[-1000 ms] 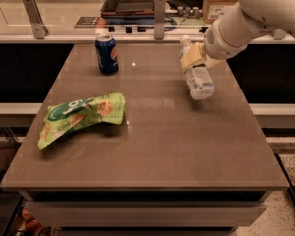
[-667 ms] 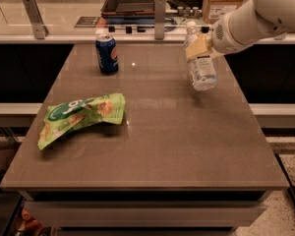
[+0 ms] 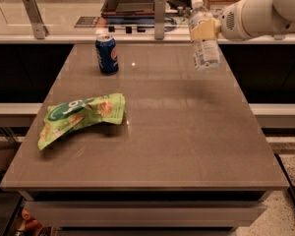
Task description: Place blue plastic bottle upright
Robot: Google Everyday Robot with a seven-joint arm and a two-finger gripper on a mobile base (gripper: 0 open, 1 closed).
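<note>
**Bottle in grasp, still tilted, above the bench**

The bench (image 3: pixel 152 181) spreads below the hand (image 3: pixel 205 29). A green snack bag (image 3: pixel 81 117) lies well off to its lower left, and a blue soda can (image 3: pixel 106 54) stands to its left. The hand is clamped on the blue plastic bottle (image 3: pixel 207 57). The cap is up, the long axis still leans off vertical, and the base looks clear of the surface. It must be turned further upright before the descent.

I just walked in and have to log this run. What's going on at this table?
The robot's hand is shut around the middle of the blue plastic bottle. It holds the bottle tilted, partway to upright, cap on top, in the air over the far right part of the table. The bottle is not yet set down. A dark blue soda can stands at the far left, and a green snack bag lies nearer, on the left.
</note>
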